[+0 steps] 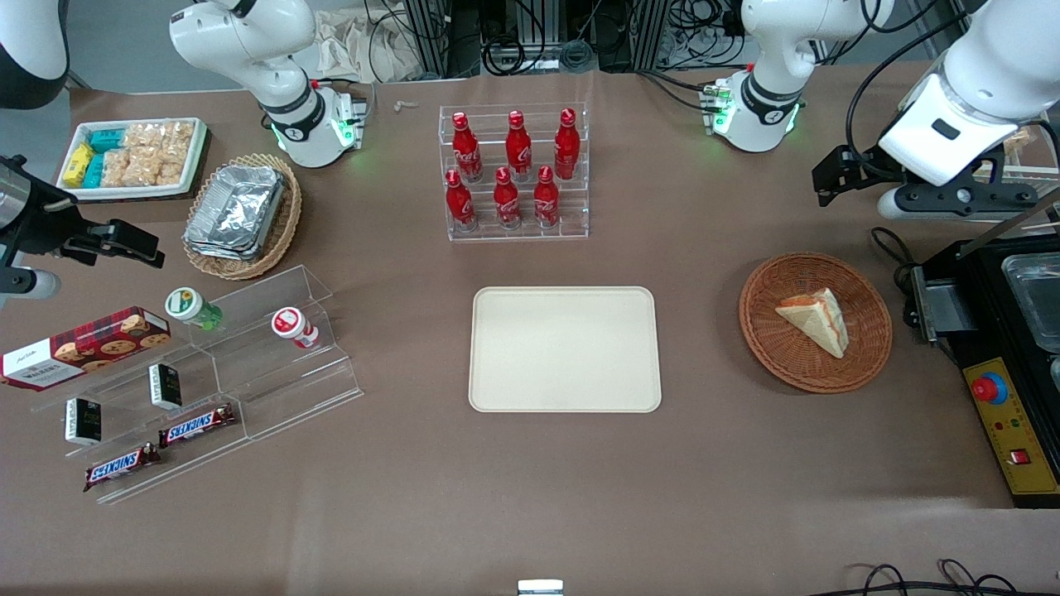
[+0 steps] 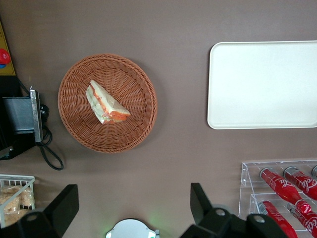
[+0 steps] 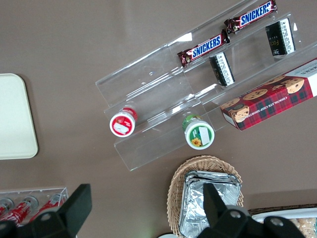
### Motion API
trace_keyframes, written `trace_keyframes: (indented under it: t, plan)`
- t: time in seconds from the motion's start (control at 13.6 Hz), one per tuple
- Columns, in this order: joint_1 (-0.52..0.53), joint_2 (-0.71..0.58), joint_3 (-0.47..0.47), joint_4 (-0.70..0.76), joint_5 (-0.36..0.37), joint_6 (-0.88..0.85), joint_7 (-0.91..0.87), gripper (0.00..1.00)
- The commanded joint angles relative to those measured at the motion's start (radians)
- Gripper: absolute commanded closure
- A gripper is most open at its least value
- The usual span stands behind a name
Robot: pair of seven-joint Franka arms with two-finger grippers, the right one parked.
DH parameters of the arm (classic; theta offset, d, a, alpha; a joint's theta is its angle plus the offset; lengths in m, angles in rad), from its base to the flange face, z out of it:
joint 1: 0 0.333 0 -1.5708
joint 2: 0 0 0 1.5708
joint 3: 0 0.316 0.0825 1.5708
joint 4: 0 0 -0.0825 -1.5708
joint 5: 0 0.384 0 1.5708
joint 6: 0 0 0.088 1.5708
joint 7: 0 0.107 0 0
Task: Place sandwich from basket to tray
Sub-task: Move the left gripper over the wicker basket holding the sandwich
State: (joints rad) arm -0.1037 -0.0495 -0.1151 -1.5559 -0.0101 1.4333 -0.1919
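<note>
Lighting: bright, even, diffuse, from overhead; colour neutral.
Shadows: short and soft; a faint rim of shade hugs the basket [image 2: 107,103] and the tray [image 1: 566,348].
Glare: crinkled highlights on the foil trays [image 1: 236,207]; small glints on the red bottles [image 1: 507,165] and along the edges of the clear stepped shelf [image 1: 273,348]; a pale sheen on the table [image 1: 530,513] nearest the front camera.
Coloured light: green glow spills from the arm bases [image 1: 352,132].
Focus: table-level items crisp in all views.
Gripper [image 2: 132,196]: high over the table near the basket, its spread fingers [image 2: 67,203] dark, underlit and slightly soft
</note>
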Motion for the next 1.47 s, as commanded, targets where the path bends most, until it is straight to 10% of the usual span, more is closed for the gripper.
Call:
trace_keyframes:
  t: [0.0,0.73,1.39]
  plan:
    - [-0.016,-0.001,0.025,0.019,-0.004,-0.033,-0.011,0.0]
    - [-0.008,-0.056,0.1,-0.101,0.019,-0.051,-0.167,0.0]
    - [-0.008,-0.28,0.175,-0.599,0.031,0.361,-0.438,0.0]
